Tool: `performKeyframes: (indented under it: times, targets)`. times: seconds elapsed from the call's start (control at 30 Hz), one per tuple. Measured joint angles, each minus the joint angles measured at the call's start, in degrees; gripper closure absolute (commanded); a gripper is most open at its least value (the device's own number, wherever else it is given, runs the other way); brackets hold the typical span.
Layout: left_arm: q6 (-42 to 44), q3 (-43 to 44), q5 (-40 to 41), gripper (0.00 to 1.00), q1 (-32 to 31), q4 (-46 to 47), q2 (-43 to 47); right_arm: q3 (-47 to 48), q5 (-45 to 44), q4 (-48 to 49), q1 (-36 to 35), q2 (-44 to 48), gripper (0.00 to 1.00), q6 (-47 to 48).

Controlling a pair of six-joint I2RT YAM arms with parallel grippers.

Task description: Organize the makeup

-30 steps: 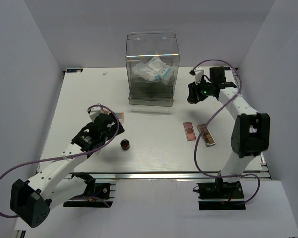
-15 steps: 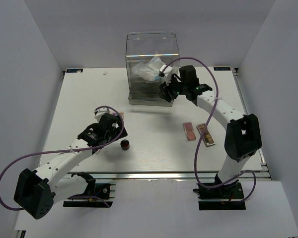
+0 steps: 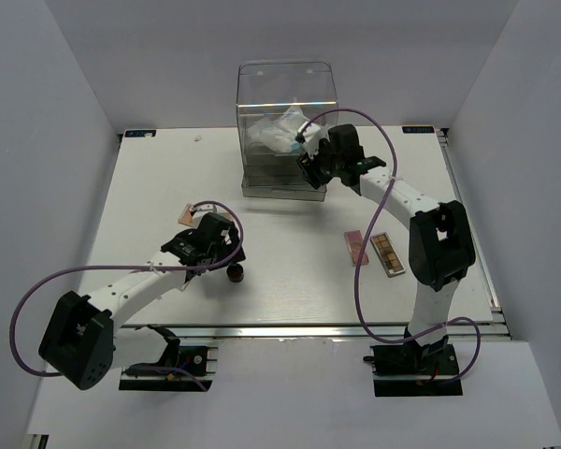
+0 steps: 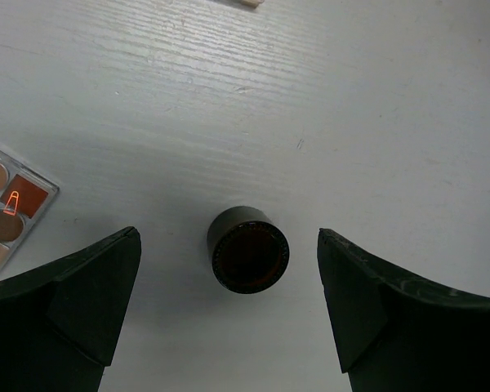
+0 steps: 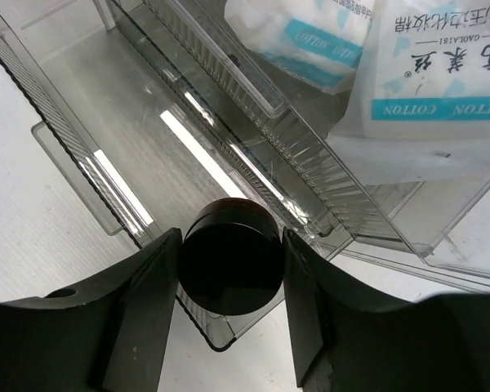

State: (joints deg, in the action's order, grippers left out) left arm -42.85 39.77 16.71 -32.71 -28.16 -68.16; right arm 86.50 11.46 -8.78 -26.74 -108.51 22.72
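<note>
Black cylinder (image 5: 231,257) pinched in right gripper (image 5: 229,249) at acrylic drawer (image 5: 65,151) rim — could snag, slip. Left gripper (image 4: 226,243) wide open, empty, over small dark jar (image 4: 247,260) — could knock it.

Left tool (image 4: 227,241) hangs low, fingers spread wide; right arm (image 3: 393,192) stretches forward, right tool (image 5: 229,249) clamping black cylinder (image 5: 229,273).

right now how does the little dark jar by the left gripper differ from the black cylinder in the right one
The jar stands free on the table between the left gripper's open fingers; the black cylinder is clamped in the right gripper, at the clear drawer box. The jar's top shows reddish brown; the cylinder's end is plain black. Both are small, round and dark.
</note>
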Motion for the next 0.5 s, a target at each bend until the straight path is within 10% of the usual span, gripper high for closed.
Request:
performKeyframes:
  times: [0.5]
  targets:
    - [1.9, 0.0, -2.9, 0.09, 0.0, 1.3, -7.4, 0.0, -1.0, 0.2, 0.0, -0.1, 0.31, -0.9]
